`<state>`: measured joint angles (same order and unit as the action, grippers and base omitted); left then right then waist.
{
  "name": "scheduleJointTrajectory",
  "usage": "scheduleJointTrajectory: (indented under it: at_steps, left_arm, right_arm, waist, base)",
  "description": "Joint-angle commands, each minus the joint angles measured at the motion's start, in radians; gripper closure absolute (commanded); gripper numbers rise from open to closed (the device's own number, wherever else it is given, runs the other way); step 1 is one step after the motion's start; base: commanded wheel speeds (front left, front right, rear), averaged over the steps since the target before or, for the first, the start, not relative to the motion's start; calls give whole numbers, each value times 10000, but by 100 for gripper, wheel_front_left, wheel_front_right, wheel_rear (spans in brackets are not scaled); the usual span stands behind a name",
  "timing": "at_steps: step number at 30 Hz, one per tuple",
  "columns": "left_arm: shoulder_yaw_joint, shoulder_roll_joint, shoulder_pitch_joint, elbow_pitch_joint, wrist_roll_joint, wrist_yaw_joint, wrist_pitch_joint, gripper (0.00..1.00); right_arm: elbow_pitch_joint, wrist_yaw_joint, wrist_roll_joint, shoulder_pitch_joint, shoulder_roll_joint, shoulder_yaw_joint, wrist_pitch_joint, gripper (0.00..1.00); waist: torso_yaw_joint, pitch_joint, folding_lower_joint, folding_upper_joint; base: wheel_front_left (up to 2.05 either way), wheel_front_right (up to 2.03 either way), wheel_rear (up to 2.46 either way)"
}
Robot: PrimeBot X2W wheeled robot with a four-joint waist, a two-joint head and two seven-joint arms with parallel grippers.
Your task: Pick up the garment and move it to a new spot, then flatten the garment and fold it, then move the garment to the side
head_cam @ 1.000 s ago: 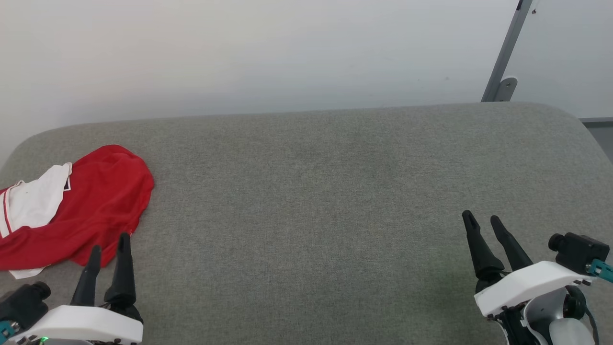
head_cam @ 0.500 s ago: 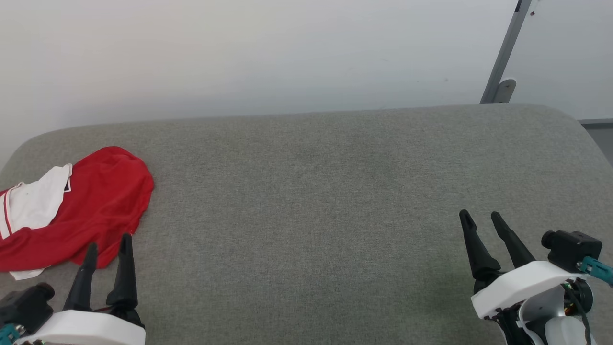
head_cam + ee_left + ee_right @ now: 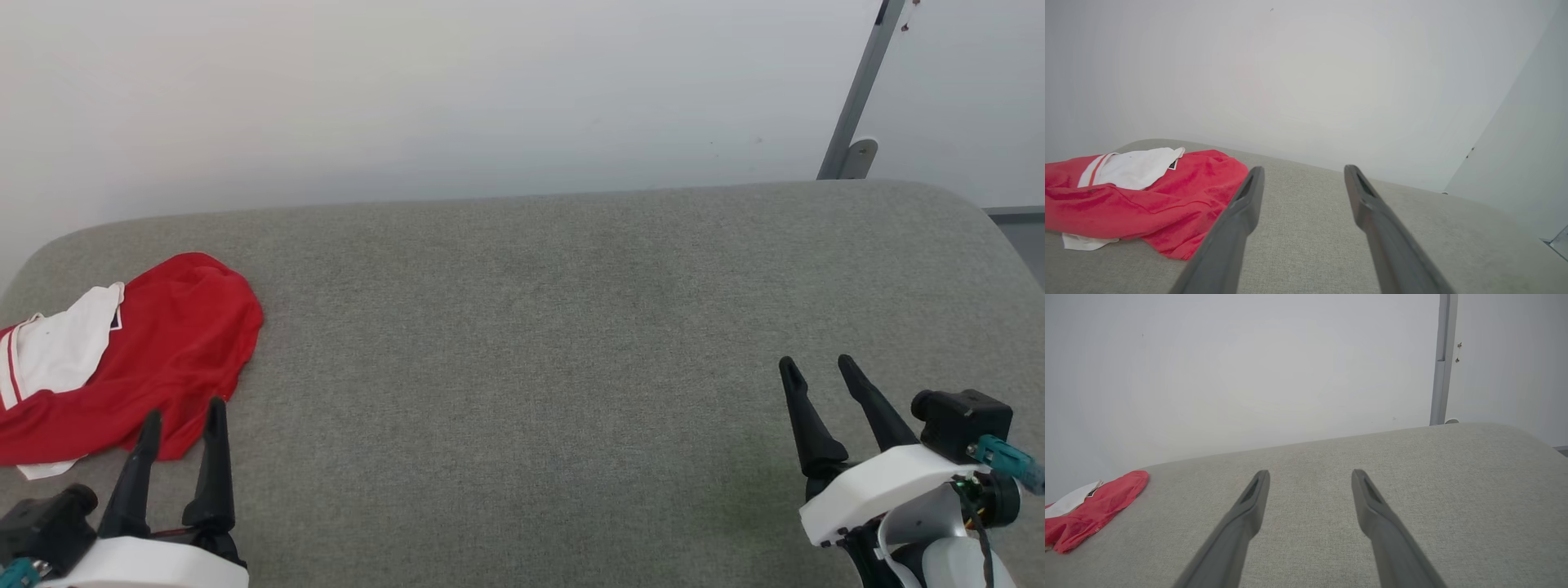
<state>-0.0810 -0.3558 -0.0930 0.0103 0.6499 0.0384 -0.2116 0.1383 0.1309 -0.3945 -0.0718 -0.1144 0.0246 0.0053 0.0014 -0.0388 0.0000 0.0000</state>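
Red jersey shirt [image 3: 163, 351] lies crumpled on grey upholstered surface [image 3: 571, 327], just beyond left fingers [image 3: 214, 457], well apart from right fingers [image 3: 807, 425]. Both pairs spread, empty. Seemingly nothing done: pickup, flattening, folding, moving aside remain.

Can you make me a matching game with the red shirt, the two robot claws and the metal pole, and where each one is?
Things: 1 red jersey; 2 left gripper; 3 right gripper; 4 metal post.
Places: A lower right, open over the bare grey padded surface; B far right, against the wall; C crumpled at the left end; D lower left, open, beside the jersey.
Pairs: 1-C, 2-D, 3-A, 4-B.
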Motion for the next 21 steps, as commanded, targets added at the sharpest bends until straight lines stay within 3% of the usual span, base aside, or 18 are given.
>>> scheduleJointTrajectory:
  at_steps: [1, 21]
  left_arm:
    - [-31, -124, -141, 114, -249, 54, -84, 0]
    - [-362, -540, -369, 498, -1146, 238, -373, 0]
  right_arm:
    - [-103, -3, 197, 11, -35, 10, -85, 0]
    - [-345, -3, 1697, 112, -6, 50, -171, 0]
  waist:
    - [-3, 0, 0, 0]
    - [-40, -36, 0, 0]
  base:
    - [0, 0, 0]
    - [0, 0, 0]
